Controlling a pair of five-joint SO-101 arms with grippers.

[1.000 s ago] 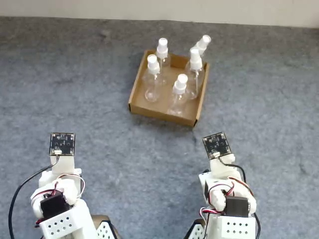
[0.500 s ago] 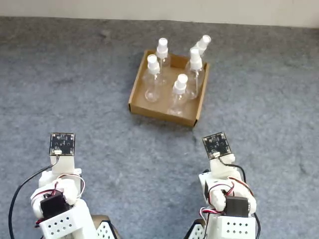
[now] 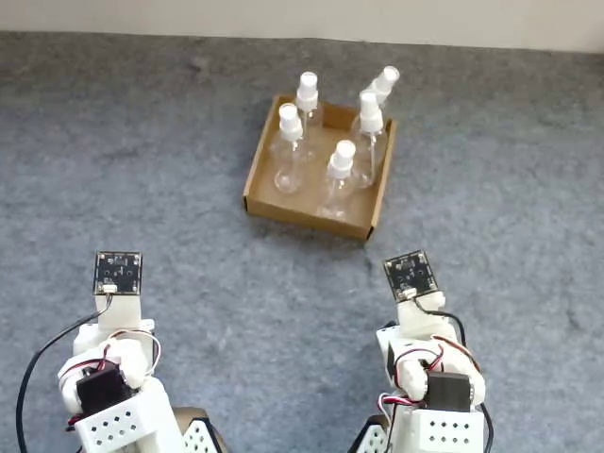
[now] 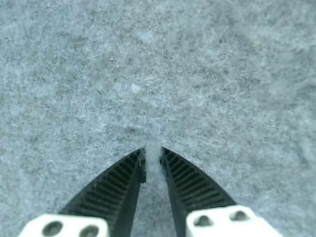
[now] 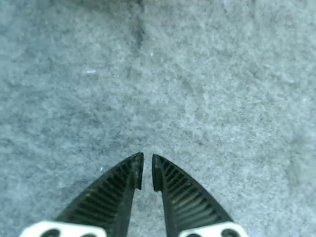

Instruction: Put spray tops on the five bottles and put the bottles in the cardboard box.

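**Both end effectors closed, holding nothing**

The left end effector (image 4: 152, 155) and the right end effector (image 5: 147, 163) have their tips almost together, empty, above the gray counter (image 3: 142, 170). Five bottles (image 3: 337, 179) with spray tops sit in the cardboard box (image 3: 307, 219), well apart from both.

This looks like a robotics lab or a maker's test bench: the counter (image 3: 142, 142) is covered edge to edge in plain grey felt and ends at a bare pale wall (image 3: 302, 17). At its near edge stand a small arm (image 3: 109, 392) and a second arm (image 3: 429, 396), built of white printed-looking parts with bare circuit-board cameras (image 3: 118, 273) and loose wires (image 3: 23, 396). The left pincer (image 4: 152, 153) has ribbed black plastic fingers.
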